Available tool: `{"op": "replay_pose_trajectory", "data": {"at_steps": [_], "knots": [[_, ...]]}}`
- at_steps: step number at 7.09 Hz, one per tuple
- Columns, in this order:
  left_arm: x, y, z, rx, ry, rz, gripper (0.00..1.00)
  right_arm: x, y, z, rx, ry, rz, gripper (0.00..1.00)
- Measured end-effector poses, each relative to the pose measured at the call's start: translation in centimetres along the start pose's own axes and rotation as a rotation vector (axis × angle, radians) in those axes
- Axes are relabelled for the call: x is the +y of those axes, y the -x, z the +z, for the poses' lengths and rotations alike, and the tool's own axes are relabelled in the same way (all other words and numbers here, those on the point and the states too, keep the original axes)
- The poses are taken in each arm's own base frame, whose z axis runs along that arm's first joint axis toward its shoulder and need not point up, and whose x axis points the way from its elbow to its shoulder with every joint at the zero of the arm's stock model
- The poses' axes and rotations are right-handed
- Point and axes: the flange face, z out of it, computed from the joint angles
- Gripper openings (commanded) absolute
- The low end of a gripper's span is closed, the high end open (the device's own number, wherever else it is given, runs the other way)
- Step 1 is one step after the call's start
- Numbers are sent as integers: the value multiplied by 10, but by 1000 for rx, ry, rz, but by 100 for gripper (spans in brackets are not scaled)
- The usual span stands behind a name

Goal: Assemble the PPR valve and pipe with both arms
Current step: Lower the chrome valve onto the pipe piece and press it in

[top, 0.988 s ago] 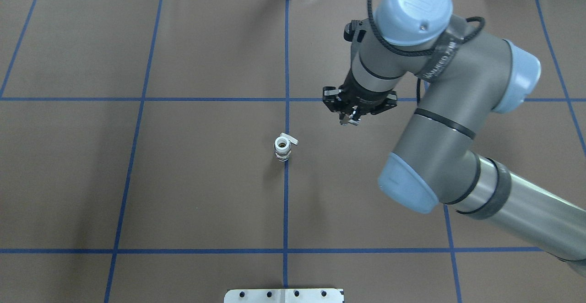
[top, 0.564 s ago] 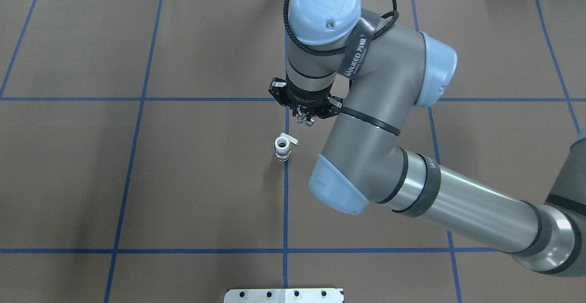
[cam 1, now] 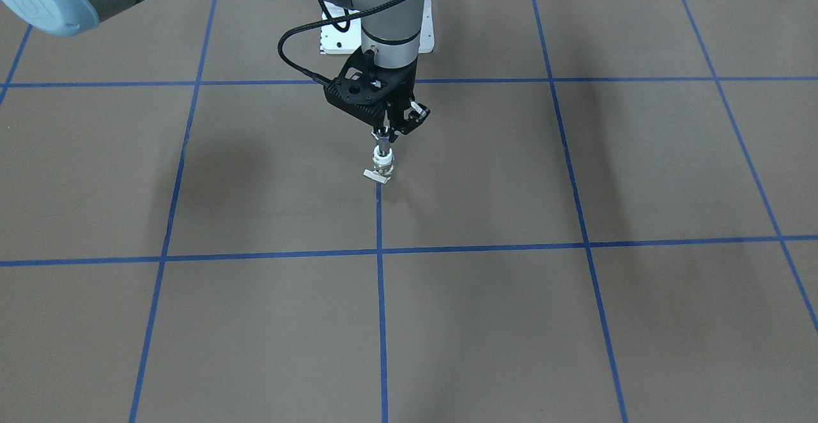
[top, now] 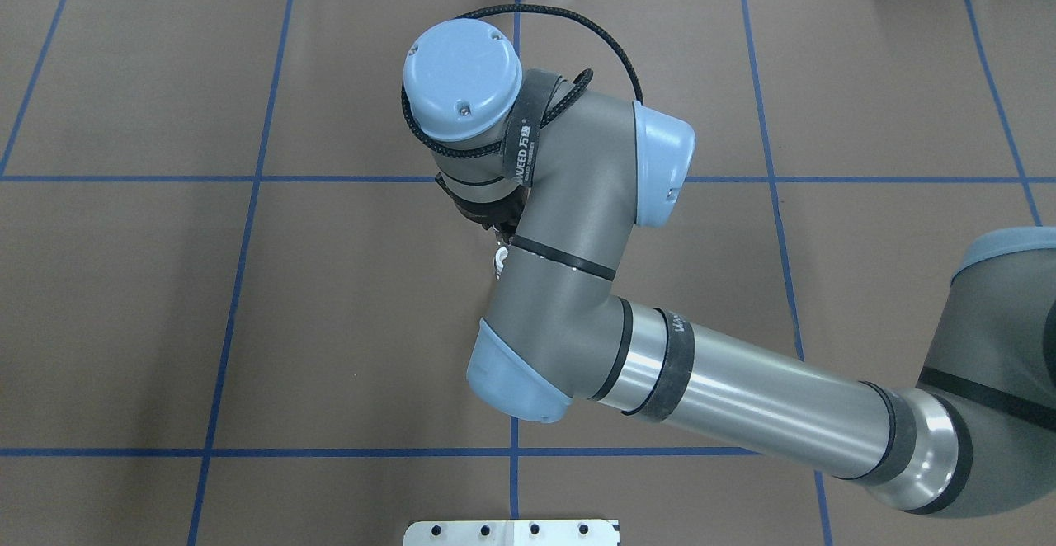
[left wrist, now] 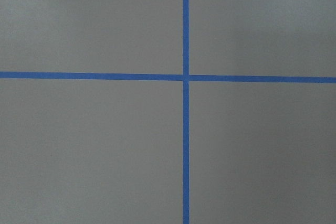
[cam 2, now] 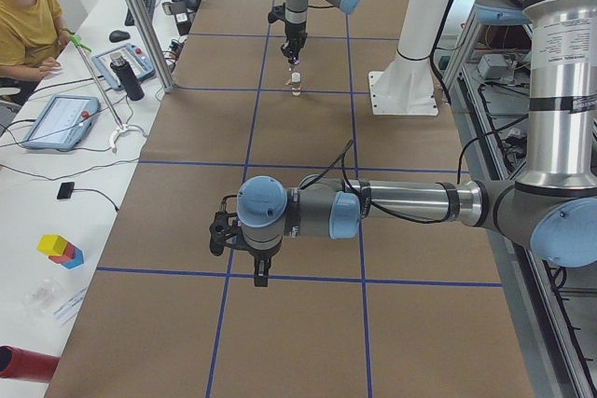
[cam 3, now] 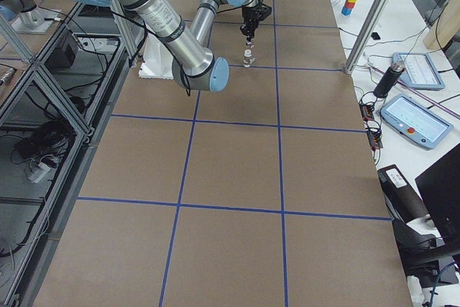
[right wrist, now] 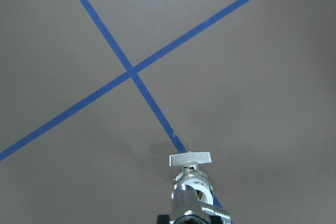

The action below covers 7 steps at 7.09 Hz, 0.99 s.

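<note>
Though clear frontally, PPR valve (cam 1: 383,169) nearly hidden overhead.

Brown table (cam 1: 575,321) w/ blue tape grid (cam 1: 381,308), white-silver PPR valve (cam 1: 382,169), silver pipe (cam 1: 382,150), grey right arm (top: 577,200), lt-blue caps (top: 462,76)

My feeds show a table (top: 124,323) covered in brown matting, marked into big squares by blue tape lines (top: 165,179). A white bolted plate (top: 511,532) sits at the middle of the near edge. Past the far edge runs a white bench (cam 2: 37,212). A person in a yellow shirt (cam 2: 23,25) sits at one end of it, with a tablet (cam 2: 58,120) and a dark bottle (cam 2: 128,78) close by. Toward the bench's other end I see coloured blocks (cam 2: 61,249), and a red cylinder (cam 2: 23,363) lies at the corner.
</note>
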Motion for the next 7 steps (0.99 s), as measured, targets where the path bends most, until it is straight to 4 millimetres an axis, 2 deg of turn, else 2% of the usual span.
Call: {"op": "replay_pose_trajectory", "data": {"at_steps": [3,7], "knots": [[0,0,0,0,1,0,100,10,-6,22,25,-34,-14,0],[-1,-2,0,0,-1,3,100,12,-6,20,20,-34,-20,0]]}}
